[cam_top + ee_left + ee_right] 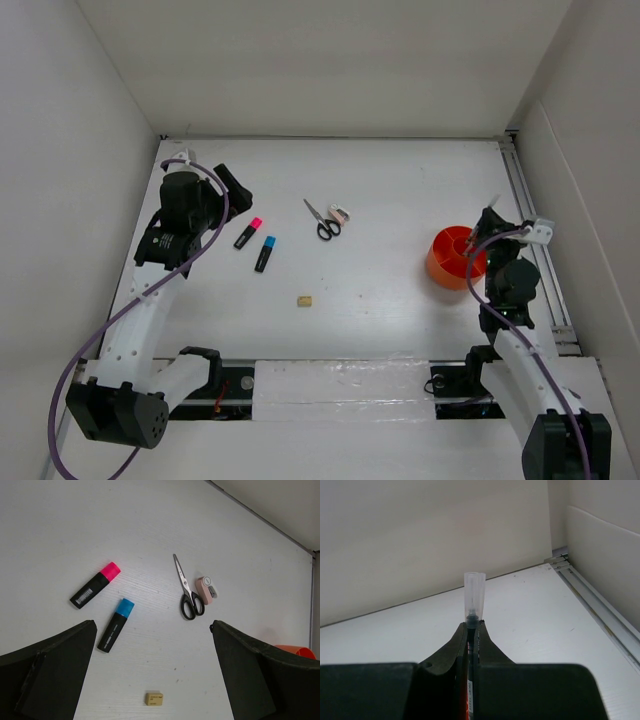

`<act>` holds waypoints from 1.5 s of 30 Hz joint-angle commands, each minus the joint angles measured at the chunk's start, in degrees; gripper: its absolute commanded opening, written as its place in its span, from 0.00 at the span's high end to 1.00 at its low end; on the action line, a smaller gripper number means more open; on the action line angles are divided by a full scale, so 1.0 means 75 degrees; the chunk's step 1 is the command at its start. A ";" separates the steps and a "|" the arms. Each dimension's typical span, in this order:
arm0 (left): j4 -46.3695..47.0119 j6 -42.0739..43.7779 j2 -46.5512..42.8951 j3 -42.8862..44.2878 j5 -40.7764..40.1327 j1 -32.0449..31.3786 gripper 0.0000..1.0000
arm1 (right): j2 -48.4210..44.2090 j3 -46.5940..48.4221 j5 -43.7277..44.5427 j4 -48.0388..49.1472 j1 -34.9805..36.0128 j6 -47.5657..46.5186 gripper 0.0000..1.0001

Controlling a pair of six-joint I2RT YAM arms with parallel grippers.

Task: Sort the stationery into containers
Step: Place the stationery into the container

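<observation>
My left gripper [232,190] hangs open above the table's left side, with nothing between its fingers [50,670]. Below it lie a pink-black marker [95,585], a blue-black marker [116,624], black-handled scissors [187,590], a pinkish-white piece [206,590] and a tan eraser [154,698]. The top view shows the same scissors [322,220] and eraser [304,299]. My right gripper [473,627] is shut on a dark pen [474,592] with a clear cap. It holds the pen just above the orange cup [457,257].
White walls enclose the table on three sides. A metal rail [535,235] runs along the right edge, close to the cup. The cup's rim [295,651] peeks out behind my left gripper's right finger.
</observation>
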 commanded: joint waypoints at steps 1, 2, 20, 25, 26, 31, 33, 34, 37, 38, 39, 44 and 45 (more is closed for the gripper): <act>0.0314 0.0094 -0.0151 -0.0079 0.0146 0.0007 0.01 | -0.0084 -0.0007 0.0107 0.0546 -0.0028 0.0013 1.00; 0.0314 0.0094 -0.0151 -0.0079 0.0146 0.0007 0.01 | 0.0032 -0.0007 0.0107 0.0546 -0.0028 0.0013 1.00; 0.0314 0.0094 -0.0151 -0.0079 0.0216 0.0007 0.01 | 0.0560 -0.0171 0.0798 0.0652 0.0441 -0.0057 0.96; 0.0314 0.0094 -0.0151 -0.0079 0.0216 0.0007 0.01 | 0.0642 -0.0171 0.0963 0.0651 0.0593 -0.0197 0.80; 0.0314 0.0094 -0.0151 -0.0079 0.0216 0.0007 0.01 | 0.0642 -0.0171 0.0963 0.0651 0.0593 -0.0198 0.75; 0.0314 0.0094 -0.0151 -0.0079 0.0216 0.0007 0.01 | 0.0642 -0.0101 0.1033 0.0651 0.0756 -0.0268 0.59; 0.0314 0.0094 -0.0151 -0.0079 0.0216 0.0007 0.01 | 0.0642 -0.0100 0.1033 0.0651 0.0757 -0.0268 0.56; 0.0314 0.0094 -0.0151 -0.0079 0.0216 0.0007 0.01 | 0.0642 -0.0100 0.1033 0.0651 0.0757 -0.0268 0.55; 0.0314 0.0094 -0.0151 -0.0079 0.0216 0.0007 0.01 | 0.0642 -0.0100 0.1033 0.0651 0.0757 -0.0268 0.53; 0.0314 0.0094 -0.0151 -0.0079 0.0135 0.0007 0.01 | 0.0549 -0.0100 0.1033 0.0651 0.0757 -0.0268 0.51; 0.0314 0.0094 -0.0151 -0.0079 0.0134 0.0007 0.01 | 0.0409 -0.0100 0.0929 0.0651 0.0838 -0.0268 0.50; 0.0244 0.0094 -0.0080 -0.0079 -0.0077 0.0007 0.01 | -0.0013 0.0658 0.0775 -0.0085 0.1317 -0.0443 0.37; 0.0244 0.0024 -0.0011 -0.0079 -0.0170 0.0007 0.01 | -0.0084 0.0824 0.0775 -0.0261 0.1470 -0.0444 0.30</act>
